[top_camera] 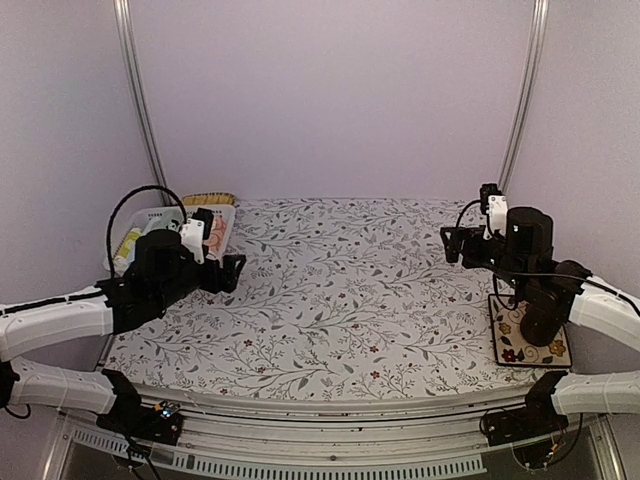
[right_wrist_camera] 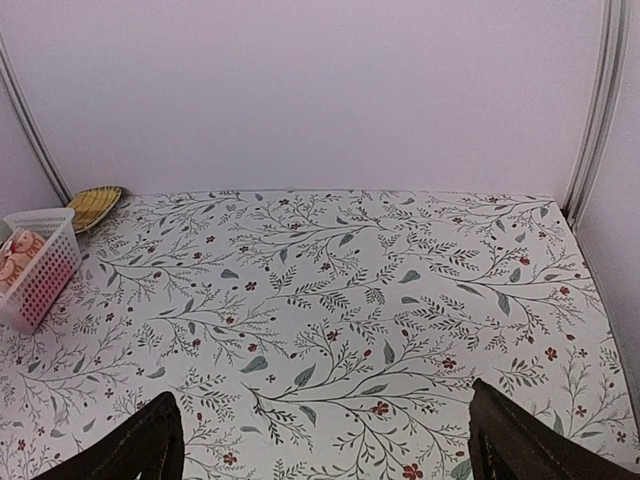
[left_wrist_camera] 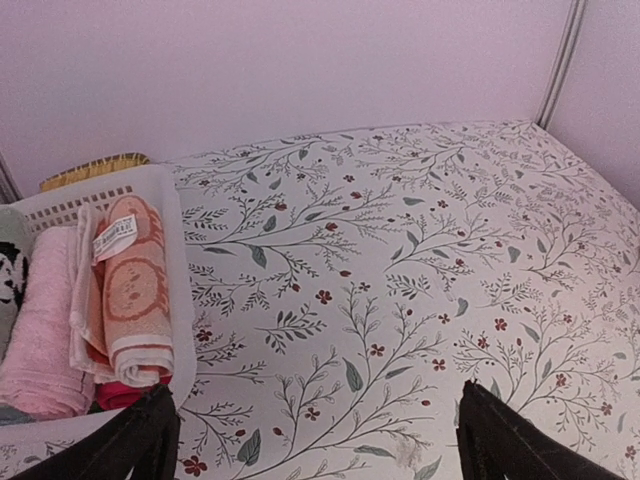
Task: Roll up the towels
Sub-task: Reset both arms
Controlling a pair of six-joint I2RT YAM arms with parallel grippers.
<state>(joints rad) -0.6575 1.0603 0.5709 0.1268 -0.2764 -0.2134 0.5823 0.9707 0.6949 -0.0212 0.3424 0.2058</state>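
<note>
The left gripper [left_wrist_camera: 312, 438] is held wide open with nothing between its fingers, just beside the white lattice basket [left_wrist_camera: 182, 300] at the left back corner of the desk [top_camera: 340, 300]. Both towels are seen inside that basket. The orange-salmon towel [left_wrist_camera: 135, 295], folded and marked with cream swirls and a white label, is laid against the basket's right wall. Only an edge of the pale mint green towel [left_wrist_camera: 10, 235], with its dark-and-white mark, is caught at the left border of the left wrist view. A pink cloth [left_wrist_camera: 45, 335] is lodged between them, and a red cloth [left_wrist_camera: 122, 392] is glimpsed beneath the orange-salmon towel. A woven yellow dish [left_wrist_camera: 95, 170] is set behind the basket. The right gripper [right_wrist_camera: 322, 438] is likewise spread open and empty above the right side of the desk, well apart from the basket and near a small flowered mat [top_camera: 512, 340]
</note>
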